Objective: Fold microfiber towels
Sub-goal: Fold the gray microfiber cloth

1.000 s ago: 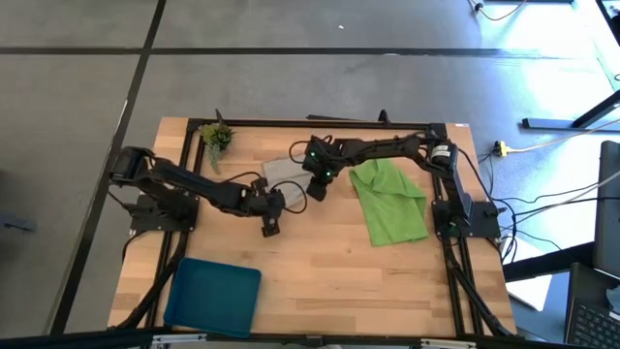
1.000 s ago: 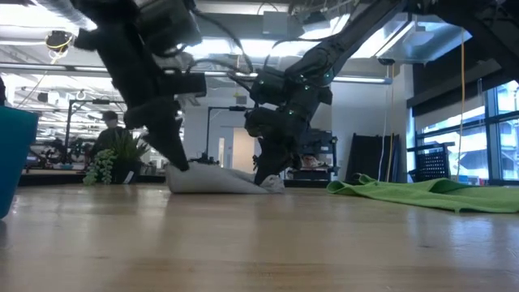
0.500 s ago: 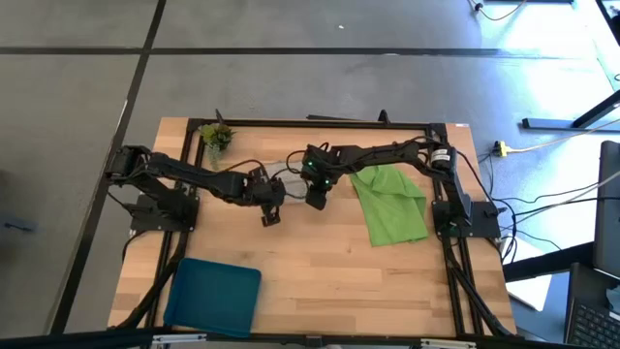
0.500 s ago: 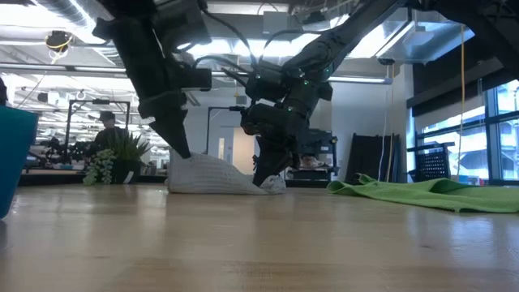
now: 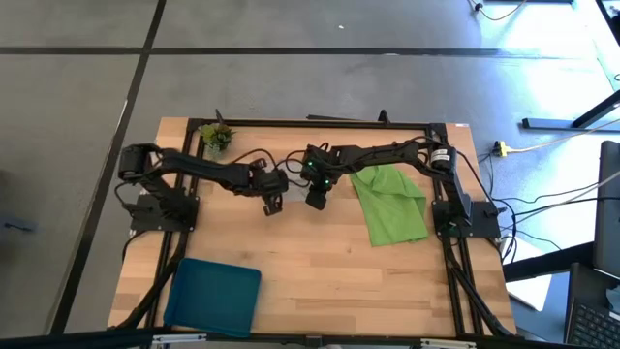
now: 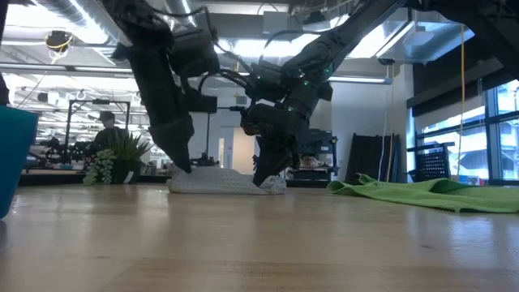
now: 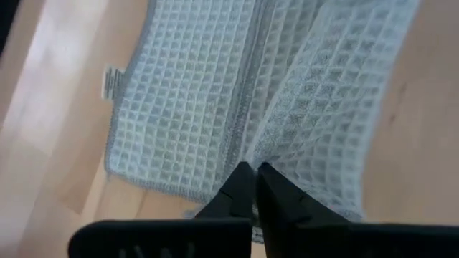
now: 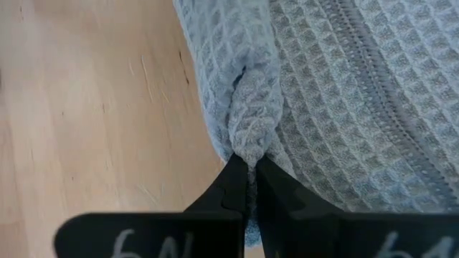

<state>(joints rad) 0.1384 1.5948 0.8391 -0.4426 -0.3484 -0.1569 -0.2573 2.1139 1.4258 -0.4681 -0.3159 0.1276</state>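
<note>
A: Where are we with the grey towel (image 6: 217, 180)?

B: It lies low on the bench (image 5: 320, 262), near the far edge and between our two arms. Our left end effector (image 7: 249, 188) is clenched on a pinch of its weave, and our right end effector (image 8: 247, 179) is clenched on a bunched corner just the same. Both grips show clearly in the wrist views.

A: And the green towel (image 5: 390, 202)?

B: Spread loosely on the right side of the bench, untouched. We judge it comes after the grey one.

A: So what makes this fold go well?

B: We should keep both pinches level and move them together, so the carried edge stays straight rather than skewing. In the low view the cloth sits nearly flat, so we think the layer is almost laid down.

A: Any risk?

B: The right pinch holds a wad, not a clean edge. If we let go too high, that wad may spring back and leave a lump. We would lower until the fabric rests on the layer beneath, then release both sides at once.

A: Anything nearby to mind?

B: The plant (image 5: 217, 137) at the far left corner and the tray (image 5: 214, 296) at the near left both sit well apart from the fold.
</note>
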